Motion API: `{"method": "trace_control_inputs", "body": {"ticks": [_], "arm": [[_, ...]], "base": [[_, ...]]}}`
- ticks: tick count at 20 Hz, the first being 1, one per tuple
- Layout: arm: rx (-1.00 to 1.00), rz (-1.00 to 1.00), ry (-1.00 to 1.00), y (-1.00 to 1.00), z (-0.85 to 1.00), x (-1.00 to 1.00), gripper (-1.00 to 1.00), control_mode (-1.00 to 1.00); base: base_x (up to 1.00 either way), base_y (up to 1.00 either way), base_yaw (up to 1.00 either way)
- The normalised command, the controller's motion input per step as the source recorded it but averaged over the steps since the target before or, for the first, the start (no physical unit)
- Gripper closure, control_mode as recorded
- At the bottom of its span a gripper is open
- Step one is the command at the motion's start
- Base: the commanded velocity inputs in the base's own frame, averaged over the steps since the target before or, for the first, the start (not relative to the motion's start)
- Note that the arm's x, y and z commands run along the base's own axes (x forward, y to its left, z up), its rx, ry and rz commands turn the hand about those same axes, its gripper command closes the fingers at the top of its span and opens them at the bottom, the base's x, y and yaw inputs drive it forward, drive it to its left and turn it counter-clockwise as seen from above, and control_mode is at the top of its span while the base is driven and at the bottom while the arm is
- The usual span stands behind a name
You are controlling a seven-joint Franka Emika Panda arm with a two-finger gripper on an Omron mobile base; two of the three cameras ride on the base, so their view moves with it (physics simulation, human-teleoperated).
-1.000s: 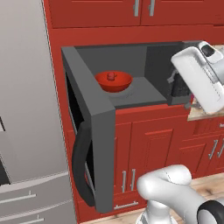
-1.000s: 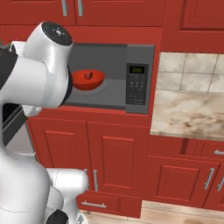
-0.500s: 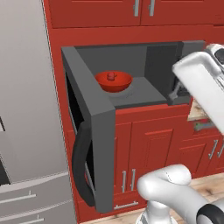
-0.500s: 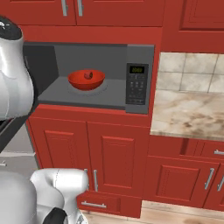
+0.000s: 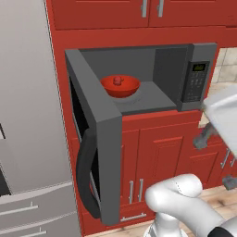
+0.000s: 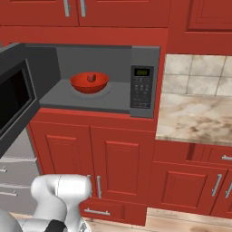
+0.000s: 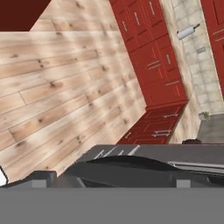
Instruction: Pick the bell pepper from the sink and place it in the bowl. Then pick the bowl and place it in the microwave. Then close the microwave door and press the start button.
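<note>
left base view: the microwave [image 5: 194, 78] is seen built in between red cabinets, with the microwave door [image 5: 99, 139] swung fully open toward the left, its dark curved bar handle [image 5: 85, 178] facing outward. the bowl [image 5: 120, 86] is set on the cavity floor, left of centre, and the bell pepper [image 5: 118, 81] is seen resting inside it, its top showing above the rim. the control panel [image 5: 195, 82] with a small green display is at the right end of the housing. a grey fridge [image 5: 28, 115] stands just left of the door. part of the white arm is cut off at the right edge, with two grey fingers [image 5: 202, 139] seen below it, well apart from each other and nothing between them; the gripper [image 5: 215, 159] is judged wide open and empty

right base view: the bowl [image 6: 89, 82] is seen on the grey cavity floor with the bell pepper [image 6: 92, 78] inside, well left of the control panel [image 6: 142, 86]. the open microwave door [image 6: 18, 97] projects at the left edge, its black glass turned toward the cavity. a marble counter [image 6: 195, 115] adjoins the microwave [image 6: 145, 97] on the right, under a tiled wall

hand view: a wooden floor [image 7: 57, 92] and a run of red cabinets [image 7: 153, 65] are seen at a steep tilt. a dark curved bar and grey surface cross the lower part; what it belongs to cannot be told for certain
</note>
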Motion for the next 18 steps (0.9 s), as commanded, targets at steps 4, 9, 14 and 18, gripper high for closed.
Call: {"method": "trace_control_inputs", "body": {"ticks": [4, 9, 14, 18], "arm": [[0.0, -0.06, 0.0, 0.73, -0.19, -0.52, -1.0, -1.0], [-0.03, -0.17, 0.0, 0.97, -0.84, 0.22, -1.0, -1.0], [-0.02, -0.25, 0.0, 0.65, -0.95, 0.81, -1.0, -1.0], [0.0, -0.27, -0.04, 0.35, -0.74, 0.96, -1.0, -1.0]], "base": [[0.0, 0.0, 0.0], [0.0, 0.0, 0.0], [0.0, 0.0, 0.0], [0.0, 0.0, 0.0]]}}
